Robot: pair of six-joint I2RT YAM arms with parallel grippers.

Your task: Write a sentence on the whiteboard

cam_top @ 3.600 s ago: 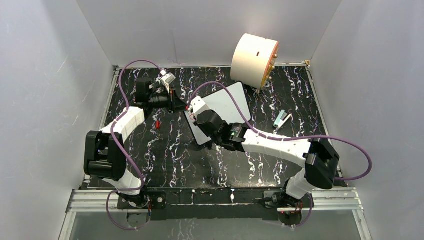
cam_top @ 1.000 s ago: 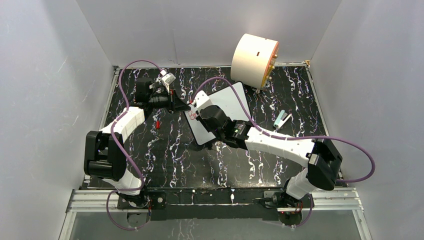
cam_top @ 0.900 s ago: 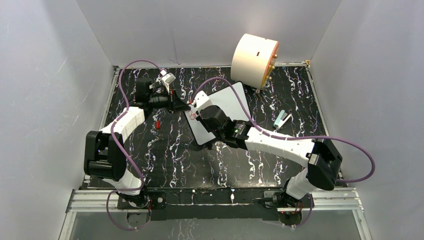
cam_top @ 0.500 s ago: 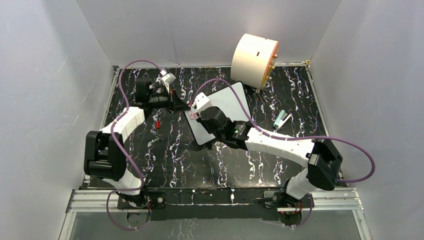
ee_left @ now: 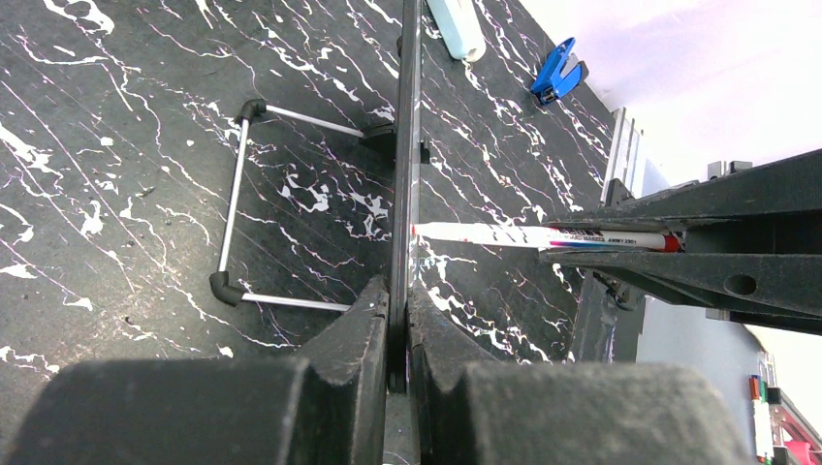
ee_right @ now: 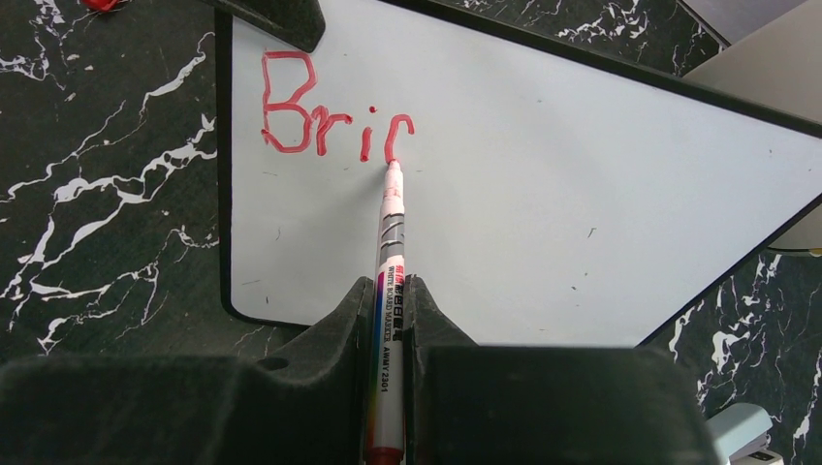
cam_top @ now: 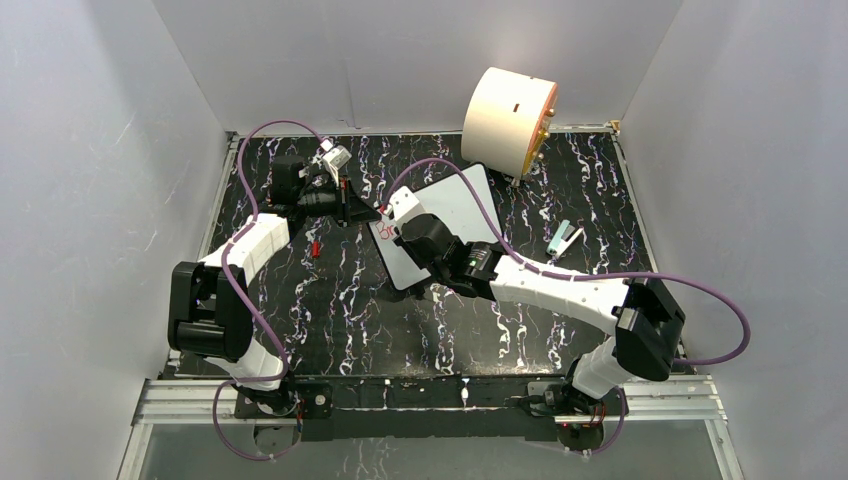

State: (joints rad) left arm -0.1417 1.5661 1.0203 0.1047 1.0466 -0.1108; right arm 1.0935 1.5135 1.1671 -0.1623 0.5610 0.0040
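Note:
The whiteboard (ee_right: 543,194) stands tilted near the table's middle (cam_top: 455,205); the left wrist view sees it edge-on (ee_left: 405,145). My left gripper (ee_left: 399,320) is shut on its edge. My right gripper (ee_right: 391,310) is shut on a white marker (ee_right: 390,291), whose tip touches the board. The sentence (ee_right: 334,121) reads "Bri" in red, plus a part-formed letter at the marker tip. In the top view the right gripper (cam_top: 392,222) covers the board's left part, where a bit of red writing (cam_top: 383,230) shows.
A big cream cylinder (cam_top: 508,120) stands at the back right, close behind the board. A small stapler (cam_top: 563,238) lies right of the board. A small red object (cam_top: 315,247) lies on the black marbled table by the left arm. Grey walls enclose three sides.
The right gripper with the marker has shifted slightly along the board, adding red strokes. The left arm and the board have not moved.

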